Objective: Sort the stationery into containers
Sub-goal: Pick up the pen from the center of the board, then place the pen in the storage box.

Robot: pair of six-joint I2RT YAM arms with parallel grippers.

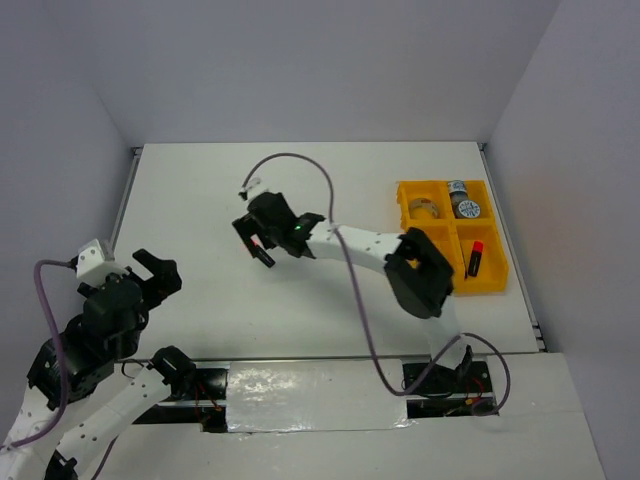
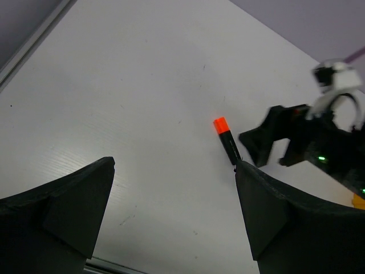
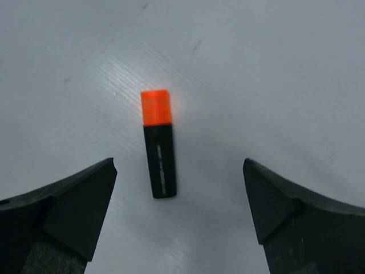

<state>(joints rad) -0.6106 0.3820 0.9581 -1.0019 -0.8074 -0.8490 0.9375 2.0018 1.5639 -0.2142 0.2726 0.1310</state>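
Hovering over the orange-capped marker [image 3: 158,149], the right gripper [image 1: 256,240] is seen with fingers spread wide. The marker is laid flat on the table [image 1: 200,200] between them, untouched. The left gripper [image 1: 155,272] is held near-left, fingers also spread, empty. The yellow tray [image 1: 487,288] is placed far right, well apart.

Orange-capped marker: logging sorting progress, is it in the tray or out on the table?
Out. The orange-capped marker lies flat on the white table, below the open right gripper, ungrasped, away from the yellow tray.
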